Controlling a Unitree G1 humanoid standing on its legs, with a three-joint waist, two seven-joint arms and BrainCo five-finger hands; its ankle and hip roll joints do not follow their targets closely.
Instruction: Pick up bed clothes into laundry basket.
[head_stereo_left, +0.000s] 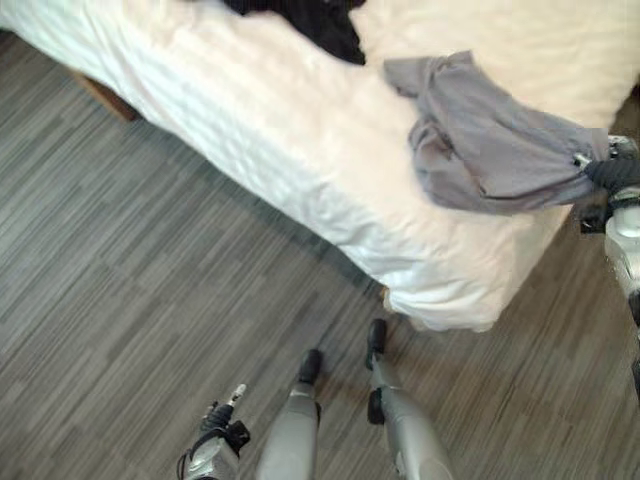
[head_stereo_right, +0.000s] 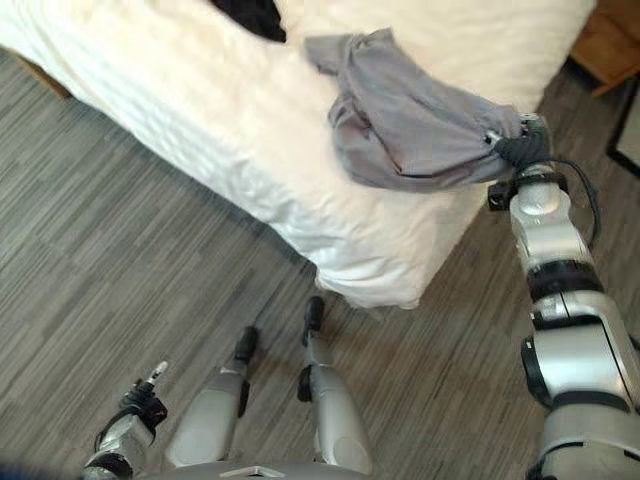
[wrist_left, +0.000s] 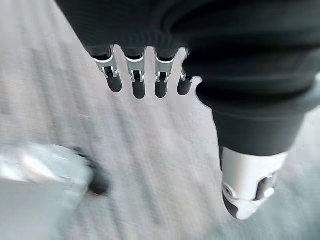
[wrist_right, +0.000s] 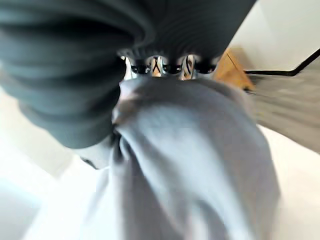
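At the bed's (head_stereo_left: 300, 190) near corner, the right hand (head_stereo_right: 522, 148) is clutching the grey garment (head_stereo_right: 410, 125), mostly draping on the duvet, risking slipping or snagging; the left hand (wrist_left: 145, 75) is hanging relaxed.

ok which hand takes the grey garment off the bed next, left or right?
Right. The right robot hand is already bunched on the grey garment at the bed corner. The left robot hand hangs low over the floor, fingers straight, holding nothing.

a white-covered bed (head_stereo_left: 300, 150) stands on grey wood-plank flooring (head_stereo_left: 130, 280).
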